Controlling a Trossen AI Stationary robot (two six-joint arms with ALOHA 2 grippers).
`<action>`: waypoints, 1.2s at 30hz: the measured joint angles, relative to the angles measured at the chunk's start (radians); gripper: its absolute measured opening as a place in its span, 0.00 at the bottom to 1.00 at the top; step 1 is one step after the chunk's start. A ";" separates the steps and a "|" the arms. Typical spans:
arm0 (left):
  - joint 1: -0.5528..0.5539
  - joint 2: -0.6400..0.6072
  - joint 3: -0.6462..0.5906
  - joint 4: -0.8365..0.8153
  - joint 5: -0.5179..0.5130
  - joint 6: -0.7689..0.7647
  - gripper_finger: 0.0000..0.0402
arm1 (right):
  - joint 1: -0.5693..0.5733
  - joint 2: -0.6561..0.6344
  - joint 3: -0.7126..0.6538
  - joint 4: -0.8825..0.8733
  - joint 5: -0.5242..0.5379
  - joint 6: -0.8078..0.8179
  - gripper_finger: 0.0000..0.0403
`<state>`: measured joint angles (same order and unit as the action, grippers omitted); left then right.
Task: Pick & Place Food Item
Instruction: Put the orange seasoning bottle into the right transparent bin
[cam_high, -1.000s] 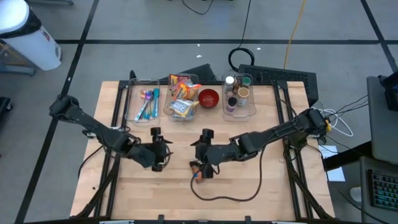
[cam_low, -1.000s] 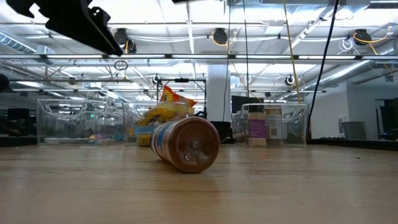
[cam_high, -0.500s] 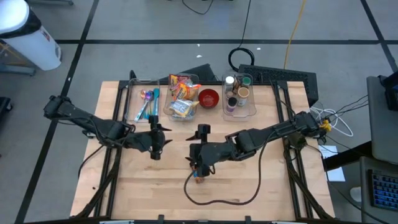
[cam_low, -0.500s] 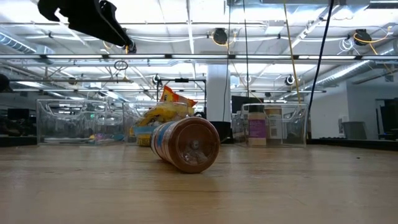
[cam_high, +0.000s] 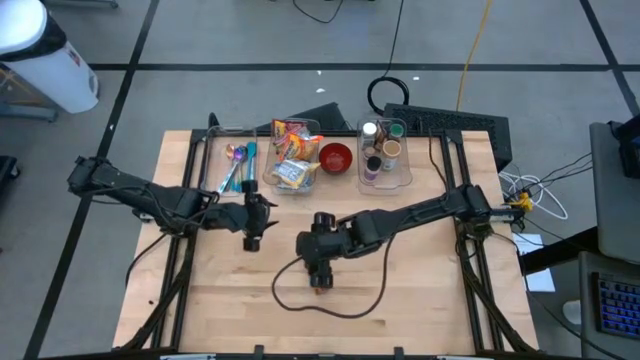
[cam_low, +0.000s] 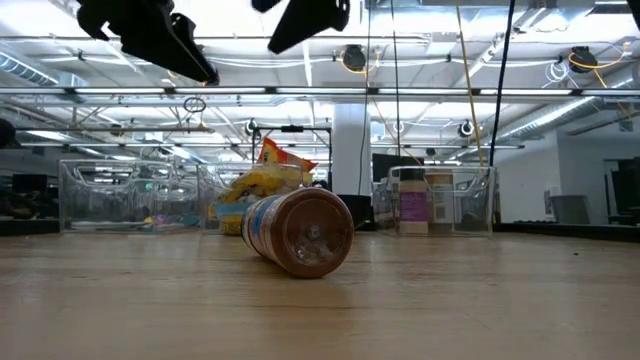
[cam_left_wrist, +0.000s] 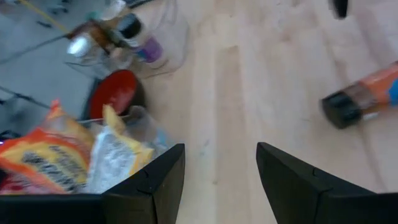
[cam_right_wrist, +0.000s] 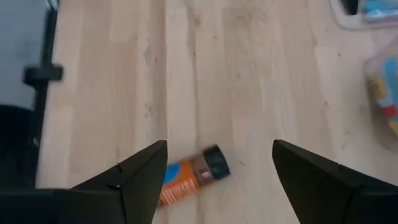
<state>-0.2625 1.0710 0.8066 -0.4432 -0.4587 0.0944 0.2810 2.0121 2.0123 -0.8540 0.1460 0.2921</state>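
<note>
Fingers of the right gripper (cam_high: 320, 272) stand parted with nothing between them; in the high view we see that gripper over the table's near-centre, directly above the spice jar (cam_high: 319, 281), which lies on its side on bare wood (cam_high: 420, 290); the left gripper (cam_high: 252, 238) waits just beside, toward the bins, also parted and empty; the snack-packet bin (cam_high: 290, 157), cutlery bin (cam_high: 231, 160), red bowl (cam_high: 336, 157) and jar bin (cam_high: 384, 152) line the far edge, well apart from the jar.

Low view: the spice jar (cam_low: 298, 232) rests flat, base end toward us, nothing touching it; both grippers hang high above the board; we judge the step as approach, grasp not yet made.

Left wrist view: parted fingers (cam_left_wrist: 155, 183) frame bare wood, the packets (cam_left_wrist: 59, 158) and red bowl (cam_left_wrist: 114, 93) to one side, the jar's black cap (cam_left_wrist: 341, 109) farther off.

Right wrist view: wide fingers (cam_right_wrist: 140, 177) with the jar (cam_right_wrist: 189, 175) between and below them, lying across the line of the fingers; we judge the next move needs a straight descent and closing across the jar's body, minding its tendency to roll; open wood surrounds it on all sides.
</note>
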 joint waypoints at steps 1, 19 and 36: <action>0.003 0.000 0.000 -0.001 0.024 -0.007 0.52 | -0.001 0.000 -0.013 0.027 -0.013 0.017 0.70; -0.084 0.001 0.000 0.001 0.103 -0.223 0.52 | -0.004 -0.002 -0.234 0.565 -0.257 0.378 0.71; -0.231 0.002 0.000 0.032 0.045 -0.314 0.52 | -0.022 -0.002 -0.497 1.138 -0.440 0.561 0.71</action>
<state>-0.4938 1.0733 0.8066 -0.4110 -0.4139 -0.2192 0.2585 2.0099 1.5151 0.2844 -0.2944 0.8529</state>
